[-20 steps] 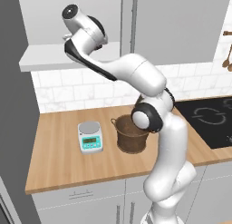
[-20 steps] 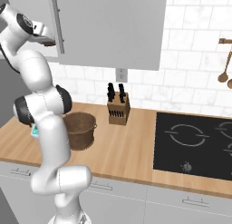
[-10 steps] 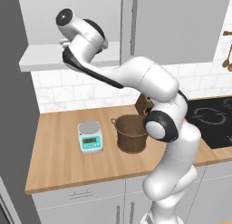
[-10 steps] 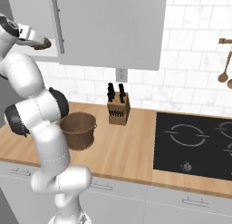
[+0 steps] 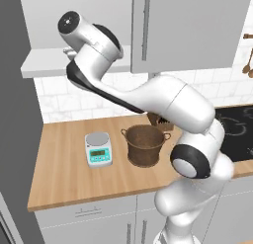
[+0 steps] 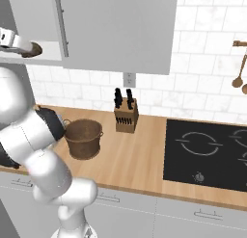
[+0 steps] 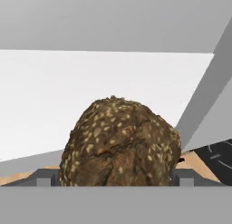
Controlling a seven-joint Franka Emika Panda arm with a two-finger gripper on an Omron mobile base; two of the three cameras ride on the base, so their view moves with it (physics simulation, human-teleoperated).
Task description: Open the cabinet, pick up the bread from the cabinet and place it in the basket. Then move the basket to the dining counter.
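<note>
Since the earlier frame, arm has swung further left, carrying the gripper (image 7: 117, 178) out past the cabinet (image 5: 188, 30) shelf edge. Fingers closed around the bread (image 7: 120, 143). Judged light, crusty, crushable; mid-loaf grip suits. Basket (image 5: 145, 144) waits below.

On the table (image 5: 69, 169), the basket (image 5: 144, 145) is set just right of the scale (image 5: 98, 149), with the knife block (image 6: 126, 114) behind it. The cabinet (image 5: 188, 30) is mounted above. The bread (image 7: 120, 143) is held between the gripper (image 7: 117, 177) fingers, up beside the cabinet.
</note>
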